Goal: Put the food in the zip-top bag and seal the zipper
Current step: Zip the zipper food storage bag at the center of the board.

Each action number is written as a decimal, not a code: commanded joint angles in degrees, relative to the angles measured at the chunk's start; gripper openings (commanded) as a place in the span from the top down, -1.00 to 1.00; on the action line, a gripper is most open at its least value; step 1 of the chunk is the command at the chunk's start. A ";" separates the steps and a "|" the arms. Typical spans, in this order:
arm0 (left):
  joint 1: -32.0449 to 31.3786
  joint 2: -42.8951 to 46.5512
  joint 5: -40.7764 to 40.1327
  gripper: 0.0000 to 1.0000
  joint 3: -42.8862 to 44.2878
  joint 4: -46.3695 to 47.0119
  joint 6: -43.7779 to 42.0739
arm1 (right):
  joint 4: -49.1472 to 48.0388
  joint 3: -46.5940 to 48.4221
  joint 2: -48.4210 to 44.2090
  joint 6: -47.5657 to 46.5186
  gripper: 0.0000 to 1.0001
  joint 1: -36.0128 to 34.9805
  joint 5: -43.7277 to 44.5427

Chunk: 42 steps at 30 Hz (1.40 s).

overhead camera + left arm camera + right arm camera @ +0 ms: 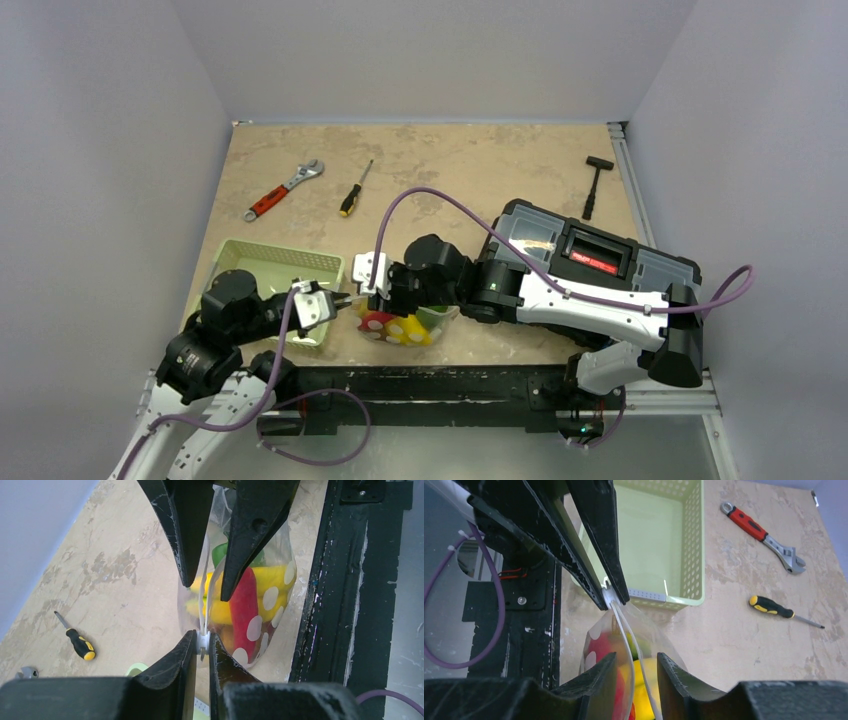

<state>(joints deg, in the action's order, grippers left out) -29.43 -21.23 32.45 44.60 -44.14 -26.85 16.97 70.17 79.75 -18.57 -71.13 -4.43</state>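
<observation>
Left wrist view: left claw (202, 639) pinches the zipper (202, 622) tight; right claw (207, 592) straddles it, slightly parted, gripping nothing; food (243, 605) fills the zip-top bag (286, 575).

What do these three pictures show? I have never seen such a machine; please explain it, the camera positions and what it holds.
These are two robot arms bolted to a table, each ending in a two-finger gripper. One picture looks down from above; the other two come from cameras on the wrists. The left gripper pinches the zipper of a clear zip-top bag filled with toy food; the right gripper stands open around the same strip. On the table lie a green basket, a black toolbox, an adjustable wrench, a screwdriver and a small hammer.
</observation>
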 commanded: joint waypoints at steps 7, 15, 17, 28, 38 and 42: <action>-0.17 1.36 1.16 1.00 -0.58 1.96 -2.06 | -4.47 0.91 0.01 -1.16 0.45 0.03 -2.89; -0.18 1.89 1.06 1.00 -0.83 1.90 -2.11 | -5.64 -1.00 0.29 -1.95 0.58 0.03 -2.76; -0.16 1.94 1.12 1.00 -0.82 2.02 -1.97 | -6.91 -1.74 -0.16 -1.94 1.00 0.03 -3.27; -0.12 -0.31 5.94 1.00 -1.94 5.62 1.21 | -16.67 -6.06 -2.93 -3.55 1.00 0.03 -9.09; -0.16 -2.19 6.84 1.00 -2.15 6.71 2.12 | -16.64 -4.85 -2.10 -3.96 1.00 0.03 -8.89; -0.15 -2.83 7.40 1.00 -2.59 8.41 2.82 | -19.20 -4.81 -2.14 -3.69 1.00 -0.01 -8.92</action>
<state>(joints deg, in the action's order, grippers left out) -29.41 -22.70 36.12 42.72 -40.58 -25.45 6.22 63.48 78.37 -21.89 -70.72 -10.31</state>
